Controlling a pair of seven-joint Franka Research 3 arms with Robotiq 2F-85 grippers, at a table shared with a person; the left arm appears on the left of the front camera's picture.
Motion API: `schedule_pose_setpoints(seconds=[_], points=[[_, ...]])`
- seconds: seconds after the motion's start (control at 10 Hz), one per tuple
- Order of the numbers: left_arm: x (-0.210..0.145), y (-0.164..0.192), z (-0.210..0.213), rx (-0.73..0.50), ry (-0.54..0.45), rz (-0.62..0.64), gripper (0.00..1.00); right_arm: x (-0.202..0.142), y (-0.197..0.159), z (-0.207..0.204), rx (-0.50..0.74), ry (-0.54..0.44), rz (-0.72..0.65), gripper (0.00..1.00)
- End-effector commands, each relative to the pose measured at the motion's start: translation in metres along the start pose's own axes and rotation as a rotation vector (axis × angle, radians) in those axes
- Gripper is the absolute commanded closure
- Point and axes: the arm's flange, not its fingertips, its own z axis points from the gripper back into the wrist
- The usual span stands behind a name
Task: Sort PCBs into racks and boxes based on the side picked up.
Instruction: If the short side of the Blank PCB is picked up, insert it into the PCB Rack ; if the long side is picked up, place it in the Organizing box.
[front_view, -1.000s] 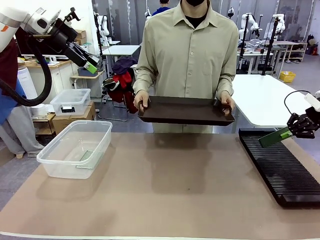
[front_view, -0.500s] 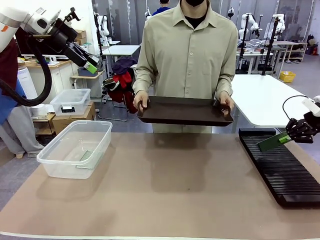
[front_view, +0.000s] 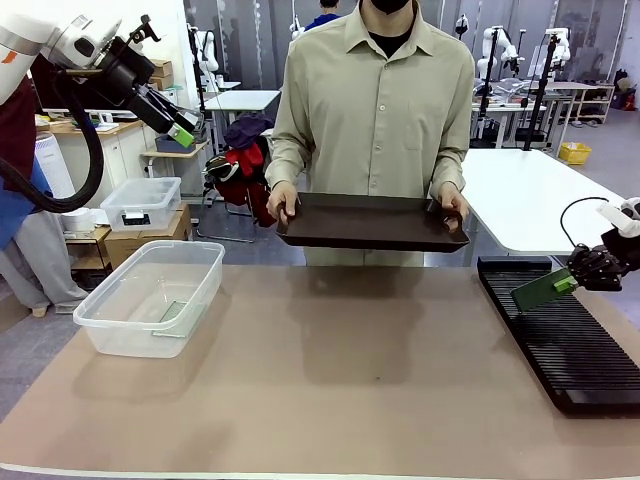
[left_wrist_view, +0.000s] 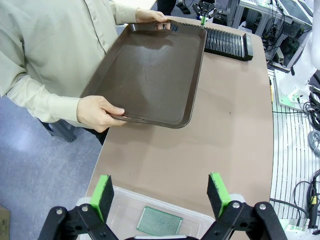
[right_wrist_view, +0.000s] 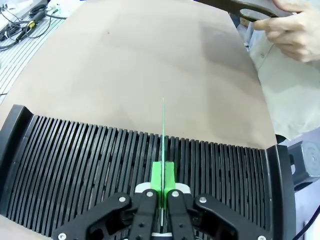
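Right gripper (front_view: 572, 281) is clamped on a thin green rectangular circuit board (front_view: 535, 290), held edge-on and tilted just above the far end of the long black slotted rack (front_view: 570, 350). Left gripper (front_view: 183, 133) hangs high over the large clear plastic tub (front_view: 150, 296) with its jaws fully spread and nothing between them. A second green circuit board (left_wrist_view: 160, 221) lies flat inside that tub. Across the table, a person holds a dark brown tray (front_view: 370, 221) by both ends.
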Motion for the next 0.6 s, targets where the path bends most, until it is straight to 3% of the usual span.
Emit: schedule_pose_setpoints(seconds=[0.0, 0.5], points=[[-0.001, -0.001, -0.001, 0.001, 0.002, 0.001, 0.00, -0.001, -0.007, -0.002, 0.009, -0.018, -0.047, 0.98], [-0.001, -0.001, -0.001, 0.001, 0.002, 0.001, 0.00, -0.015, -0.014, 0.003, 0.014, -0.091, -0.113, 0.98]])
